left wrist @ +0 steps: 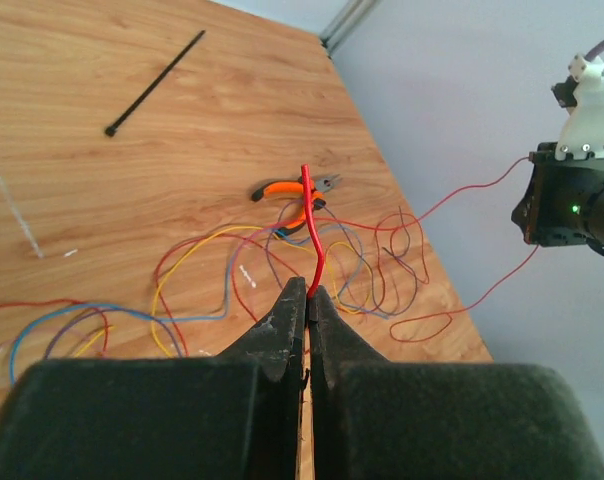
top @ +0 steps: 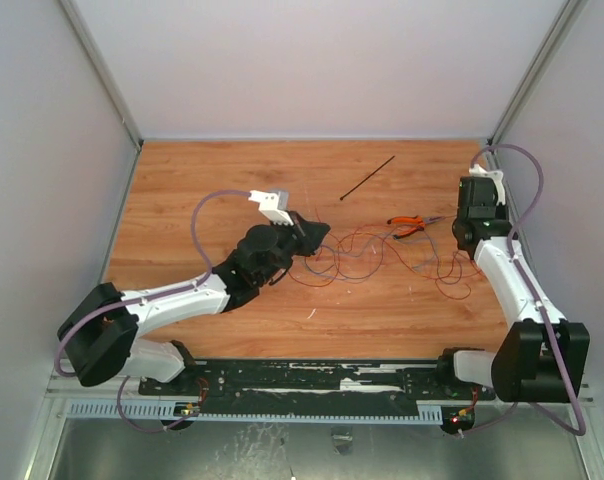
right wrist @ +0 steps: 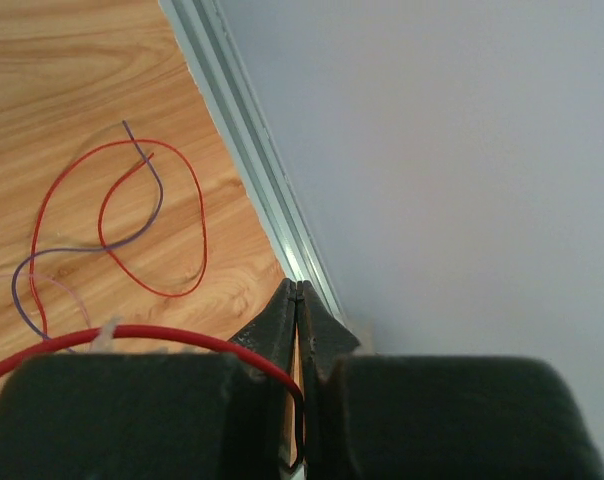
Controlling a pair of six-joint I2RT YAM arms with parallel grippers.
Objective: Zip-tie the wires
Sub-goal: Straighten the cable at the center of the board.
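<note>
The wires (top: 372, 255) lie in a loose tangle of red, blue, yellow and purple strands mid-table, also in the left wrist view (left wrist: 282, 265). My left gripper (top: 314, 237) sits at the tangle's left end; its jaws (left wrist: 307, 292) are shut on a red wire end that sticks up past the tips. My right gripper (top: 460, 236) is at the tangle's right end, near the right wall; its jaws (right wrist: 298, 290) are shut with a red wire (right wrist: 162, 335) pinched low between the fingers. The zip tie (top: 367, 178) lies loose farther back, also in the left wrist view (left wrist: 154, 82).
Orange-handled pliers (top: 410, 225) lie by the wires, just left of my right gripper, also in the left wrist view (left wrist: 287, 190). More red and purple loops (right wrist: 132, 220) lie beside the metal rail (right wrist: 252, 170) at the right wall.
</note>
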